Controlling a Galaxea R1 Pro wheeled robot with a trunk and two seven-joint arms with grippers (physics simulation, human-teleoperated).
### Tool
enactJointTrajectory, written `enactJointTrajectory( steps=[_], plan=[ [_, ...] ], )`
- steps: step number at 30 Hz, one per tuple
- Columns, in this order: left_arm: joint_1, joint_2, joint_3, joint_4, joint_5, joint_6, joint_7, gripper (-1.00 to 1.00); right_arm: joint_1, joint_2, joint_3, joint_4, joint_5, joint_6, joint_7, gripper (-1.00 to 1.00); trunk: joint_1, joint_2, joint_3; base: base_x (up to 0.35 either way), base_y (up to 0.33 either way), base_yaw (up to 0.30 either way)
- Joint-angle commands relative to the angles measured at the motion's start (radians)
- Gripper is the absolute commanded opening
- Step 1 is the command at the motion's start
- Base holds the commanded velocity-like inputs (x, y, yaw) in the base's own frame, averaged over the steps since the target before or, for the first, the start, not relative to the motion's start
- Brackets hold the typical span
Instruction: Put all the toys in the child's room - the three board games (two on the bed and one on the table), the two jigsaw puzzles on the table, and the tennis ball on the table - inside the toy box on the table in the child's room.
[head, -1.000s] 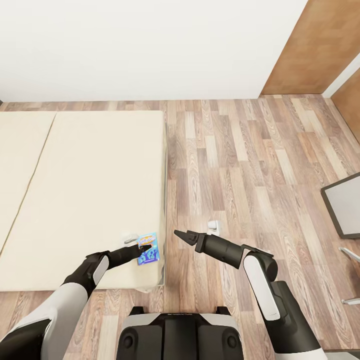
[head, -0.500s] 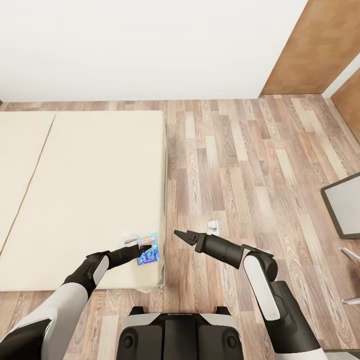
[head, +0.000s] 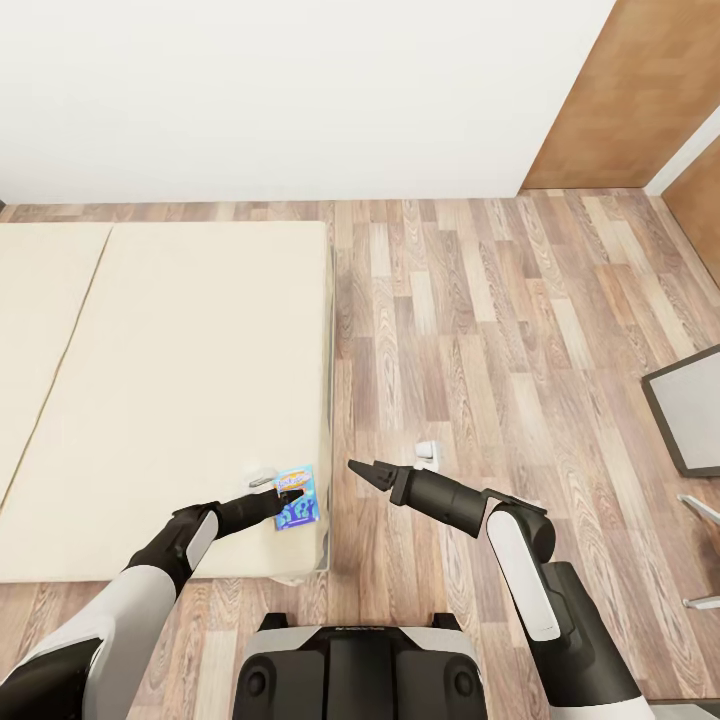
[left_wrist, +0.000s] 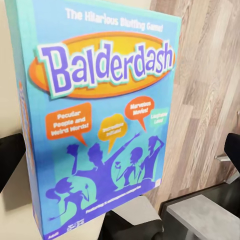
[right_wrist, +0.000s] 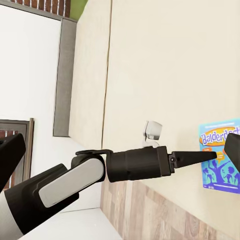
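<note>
Near the corner of the bed (head: 180, 380), close to its edge beside the wood-plank floor (head: 480, 330), is a light blue board game (head: 297, 497) printed "Balderdash", with an orange oval, speech bubbles and purple silhouettes on its lid. The left end effector (head: 283, 497) reaches over the cream mattress to the box; in the left wrist view its dark fingers (left_wrist: 11, 159) stand wide apart on either side of the box (left_wrist: 100, 120). From the right wrist view the left arm's tapered fingers (right_wrist: 192, 158) point at the box's edge (right_wrist: 220, 160), and whether they touch it cannot be told.

The right end effector (head: 362, 471) hangs over the floor just beside the bed's edge, its two pointed fingers wide apart with nothing between them. A small white object (head: 427, 452) lies on the floor near it. A grey-topped, dark-framed tabletop corner (head: 690, 410) shows at the right, well apart from the bed. Brown wooden doors (head: 620, 100) stand against the white wall (head: 300, 90).
</note>
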Motion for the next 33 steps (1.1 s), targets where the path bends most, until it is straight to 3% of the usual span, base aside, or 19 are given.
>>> enactJointTrajectory(
  steps=[1,10,33],
  plan=[
    [0.000,-0.001,0.004,0.000,0.006,0.010,-0.003,1.00,0.000,0.001,-0.001,0.000,-0.002,0.006,0.001,1.00,0.000,-0.001,-0.001,0.000,0.000,0.000],
    [0.000,-0.002,0.004,0.000,0.005,0.008,-0.053,1.00,0.000,0.001,-0.001,0.000,-0.002,0.006,0.002,1.00,0.000,-0.001,-0.001,0.000,0.000,0.000],
    [0.000,-0.002,0.004,0.000,0.003,0.002,-0.060,1.00,0.000,0.001,-0.001,0.000,-0.002,0.006,0.003,1.00,0.000,-0.001,-0.001,0.000,0.000,0.000]
  ],
)
